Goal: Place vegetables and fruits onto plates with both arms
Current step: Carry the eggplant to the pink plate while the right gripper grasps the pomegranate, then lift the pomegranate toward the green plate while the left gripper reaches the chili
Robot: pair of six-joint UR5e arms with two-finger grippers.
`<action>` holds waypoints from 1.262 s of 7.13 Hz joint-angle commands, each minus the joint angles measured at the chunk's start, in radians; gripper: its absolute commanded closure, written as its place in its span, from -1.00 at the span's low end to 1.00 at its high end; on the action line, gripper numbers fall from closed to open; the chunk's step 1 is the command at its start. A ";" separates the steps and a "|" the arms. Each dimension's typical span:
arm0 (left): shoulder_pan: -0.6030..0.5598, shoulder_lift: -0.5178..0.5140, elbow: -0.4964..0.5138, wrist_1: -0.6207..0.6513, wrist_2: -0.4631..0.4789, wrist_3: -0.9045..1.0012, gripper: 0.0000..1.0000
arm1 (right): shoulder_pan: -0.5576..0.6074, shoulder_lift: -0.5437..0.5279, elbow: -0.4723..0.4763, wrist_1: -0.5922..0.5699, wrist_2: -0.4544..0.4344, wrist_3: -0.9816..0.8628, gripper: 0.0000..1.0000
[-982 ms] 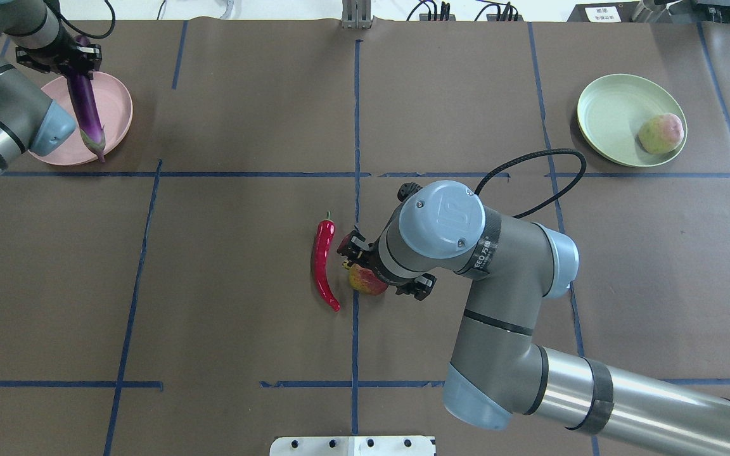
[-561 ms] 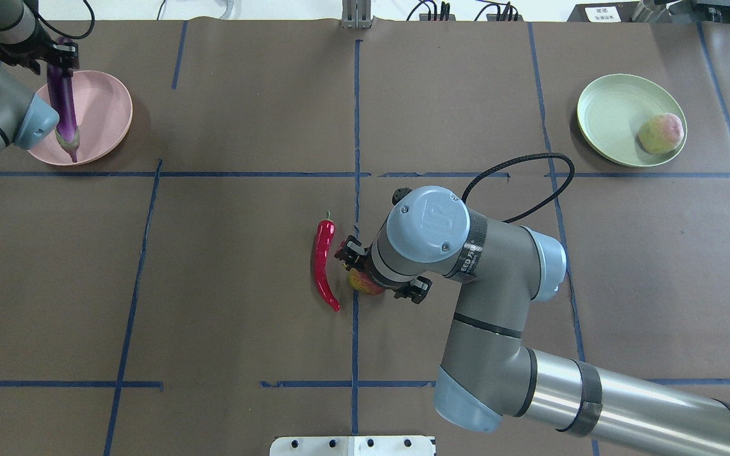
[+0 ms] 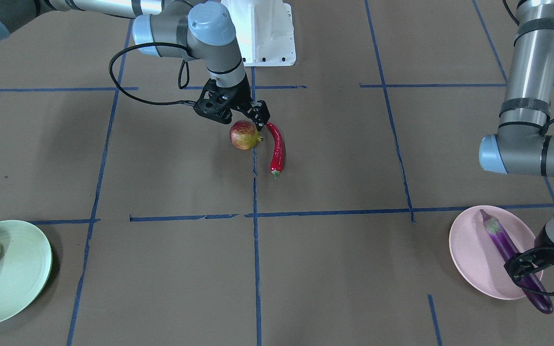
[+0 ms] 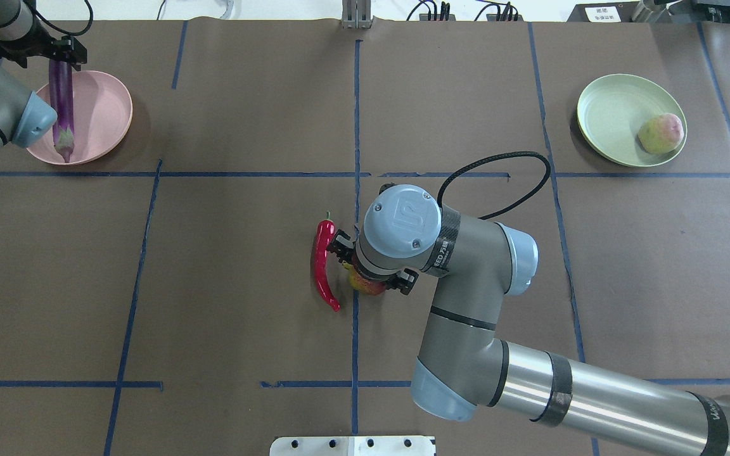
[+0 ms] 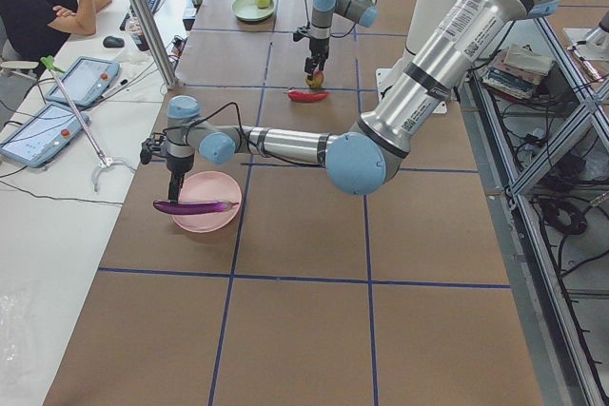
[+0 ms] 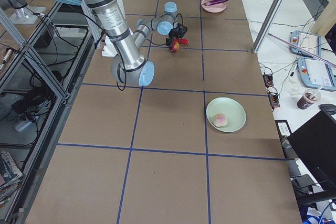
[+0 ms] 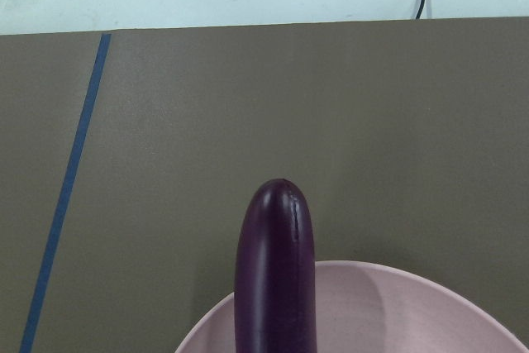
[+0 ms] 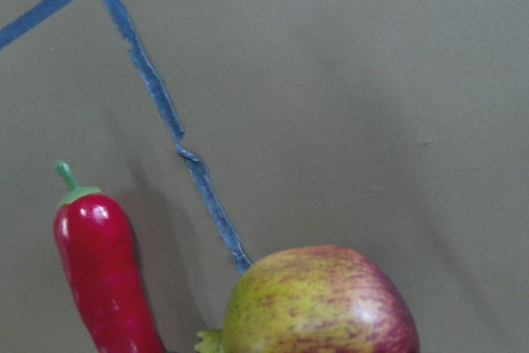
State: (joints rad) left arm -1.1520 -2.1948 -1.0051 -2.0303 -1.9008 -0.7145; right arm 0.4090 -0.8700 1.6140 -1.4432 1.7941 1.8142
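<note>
My left gripper [image 3: 529,270] is open above the purple eggplant [image 4: 61,104] near its blunt end. The eggplant lies in the pink plate [image 4: 108,107], blunt end past the rim. In the left wrist view the eggplant [image 7: 275,279] reaches over the plate [image 7: 413,312]. My right gripper [image 3: 245,121] is open, just above the red-yellow pomegranate [image 3: 243,136] at the table's middle. The red chili [image 3: 277,146] lies right beside that fruit. The pale green-pink fruit [image 4: 661,133] sits in the green plate [image 4: 612,114].
Blue tape lines cross the brown table cover. The white base block [image 3: 262,33] is at the robot's edge. The right arm's black cable [image 4: 498,183] loops over the table behind its wrist. An operator [image 5: 43,7] sits beside the table's far corner.
My left arm has let go of the eggplant in the pink plate. My right arm has shifted left, closer over the pomegranate. Pomegranate and chili have not moved.
</note>
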 commanded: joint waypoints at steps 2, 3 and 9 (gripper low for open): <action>0.000 0.000 -0.032 0.004 -0.006 -0.006 -1.00 | -0.003 0.000 -0.013 -0.002 -0.010 0.005 -0.53; 0.000 0.000 -0.071 0.019 -0.007 -0.013 -1.00 | -0.003 -0.003 -0.013 0.000 -0.012 0.004 0.74; 0.226 0.044 -0.456 0.018 -0.336 -0.354 -1.00 | 0.376 -0.170 0.097 -0.011 0.186 -0.383 1.00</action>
State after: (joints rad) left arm -1.0189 -2.1532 -1.3782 -2.0132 -2.2314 -0.9701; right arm 0.6893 -0.9955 1.7148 -1.4540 1.9449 1.6020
